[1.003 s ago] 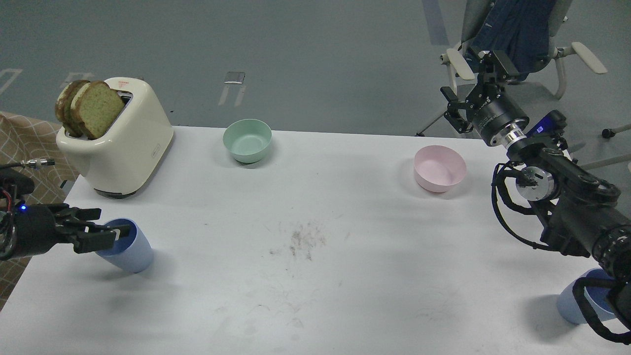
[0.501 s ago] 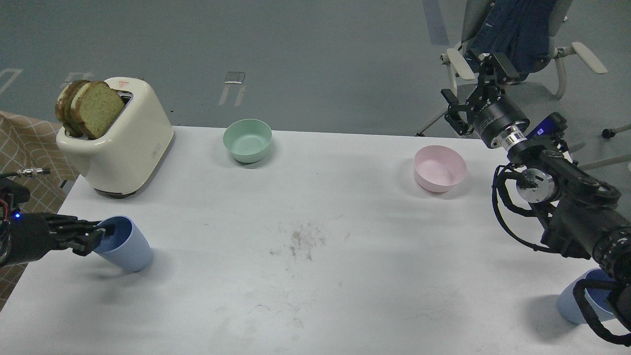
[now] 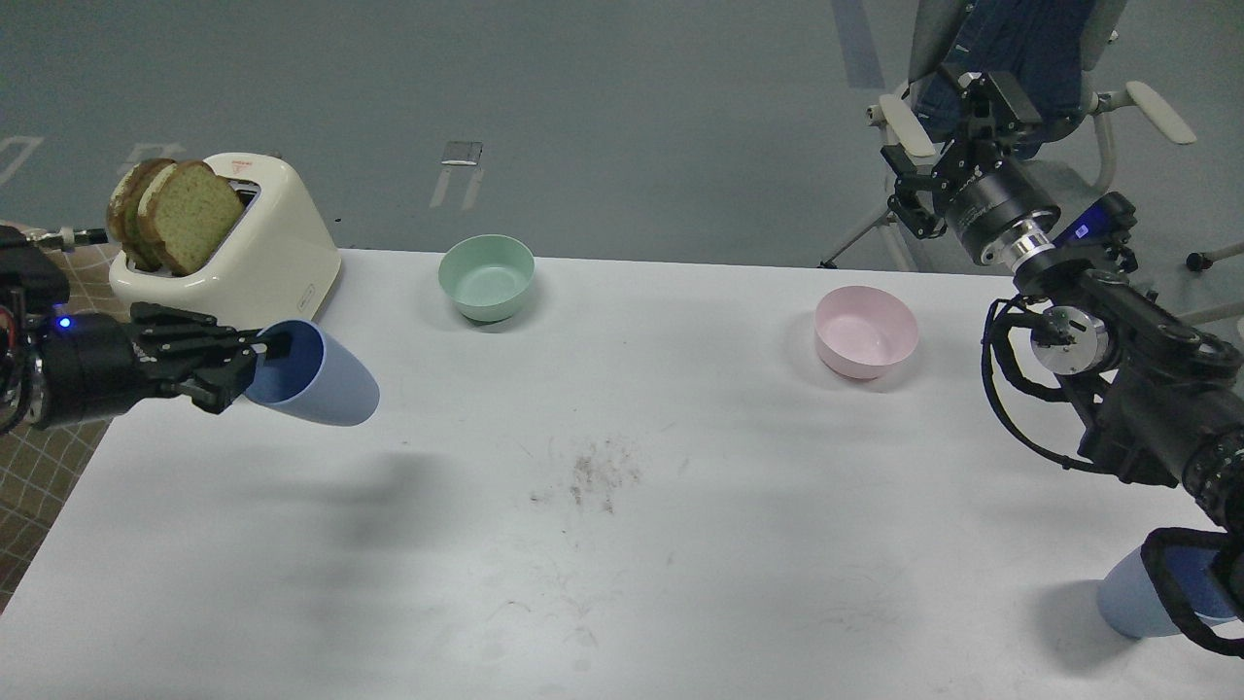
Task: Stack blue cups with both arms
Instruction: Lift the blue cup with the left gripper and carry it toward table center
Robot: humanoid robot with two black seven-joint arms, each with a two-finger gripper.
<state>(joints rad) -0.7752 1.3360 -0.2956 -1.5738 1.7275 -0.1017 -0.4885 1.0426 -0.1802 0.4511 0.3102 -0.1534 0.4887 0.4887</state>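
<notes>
Left arm: it enters from the left edge, dark and cabled, with a small blue light near the wrist.
Left gripper [image 3: 255, 362]: its fingers are closed on the rim of the held blue cup [image 3: 321, 389], one finger reaching inside the mouth.
Held blue cup: it is off the table and tipped on its side, mouth toward the gripper, narrow base pointing right; its shadow lies on the table below it, apart from the cup.
Toaster [image 3: 243, 255]: cream, at the far left corner of the white table [image 3: 680, 583], just behind the held cup, with two bread slices [image 3: 175, 214] standing out of its slots.
Mint-green bowl [image 3: 486, 277]: upright near the far edge, left of centre.
Table middle: a patch of dark smudges [image 3: 598, 476] marks the bare surface.
Pink bowl [image 3: 866, 332]: upright near the far edge, right of centre.
Right arm: it rises from the lower right, with a silver wrist ring.
Right gripper [image 3: 991, 97]: raised high beyond the table's far edge in front of a chair [image 3: 1118, 97]; seen end-on, so I cannot tell how far apart its fingers stand, and nothing is visibly in it.
Second blue cup [image 3: 1132, 603]: it lies on its side on the table at the near right corner, partly hidden behind the right arm's cables, well apart from the held cup.
</notes>
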